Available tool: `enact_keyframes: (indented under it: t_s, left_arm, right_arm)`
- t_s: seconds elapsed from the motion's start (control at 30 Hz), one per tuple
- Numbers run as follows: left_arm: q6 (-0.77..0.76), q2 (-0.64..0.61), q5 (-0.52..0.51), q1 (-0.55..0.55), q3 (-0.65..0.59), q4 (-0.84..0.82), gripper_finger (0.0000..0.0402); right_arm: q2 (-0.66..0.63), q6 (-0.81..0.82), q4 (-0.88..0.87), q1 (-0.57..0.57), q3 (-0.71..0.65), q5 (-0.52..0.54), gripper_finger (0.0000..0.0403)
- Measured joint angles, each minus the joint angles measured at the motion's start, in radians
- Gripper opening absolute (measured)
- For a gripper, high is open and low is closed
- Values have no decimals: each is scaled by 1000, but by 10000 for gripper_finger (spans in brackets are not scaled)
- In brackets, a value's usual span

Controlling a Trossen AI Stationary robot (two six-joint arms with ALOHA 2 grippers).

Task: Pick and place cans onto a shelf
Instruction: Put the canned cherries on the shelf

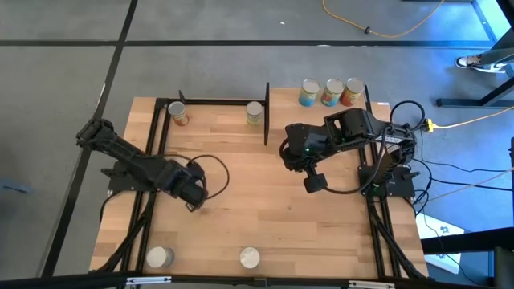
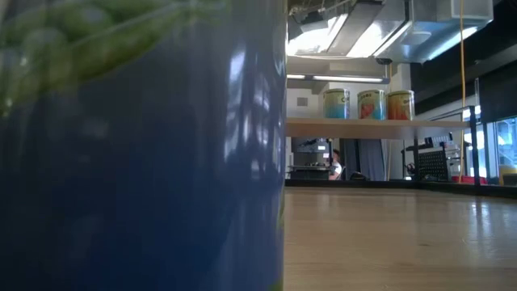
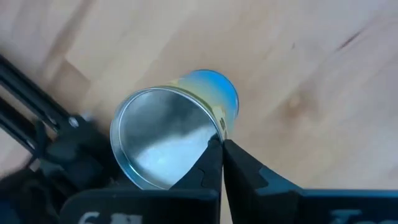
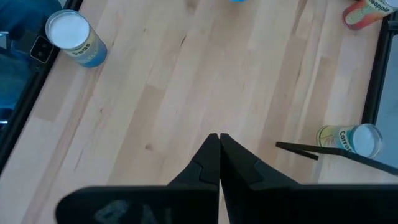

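**Jaws shut, no can held**

Both pairs of jaws were clenched on nothing. Your left gripper (image 3: pixel 221 146) sat closed just beside a blue can (image 3: pixel 177 134), seemingly missing it. You would need to reopen and straddle that can before lifting. Your right gripper (image 4: pixel 219 140) hovered empty mid-table. Three cans (image 1: pixel 330 92) already stood on the shelf (image 2: pixel 380 128); black frame posts (image 1: pixel 266 112) could obstruct the carry.

The middle of the tabletop (image 1: pixel 265 209) is left bare; the far edge is blocked by black posts (image 1: pixel 267 112); two cans (image 1: pixel 205 258) are stood along the near edge.
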Motion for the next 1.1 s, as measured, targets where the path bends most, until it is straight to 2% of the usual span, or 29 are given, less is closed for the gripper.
enact_keyframes:
  t_s: [0.23,0.4,0.63,0.83,0.97,1.1]
  left_arm:
    - [258,-1,-60,137,135,-5,0]
    - [475,48,-99,241,289,-5,0]
    - [809,256,-105,347,570,-8,0]
    - [1040,466,-86,384,793,-8,0]
    - [1172,588,-5,394,891,22,0]
    - [1256,678,43,393,930,58,0]
  right_arm:
    - [-21,-13,0,3,0,2,5]
    - [-48,-13,0,3,0,3,5]
    - [-92,-12,0,3,0,4,5]
    - [-122,-12,0,3,0,4,5]
    - [-146,-12,0,3,0,3,5]
    - [-173,-12,0,3,0,3,5]
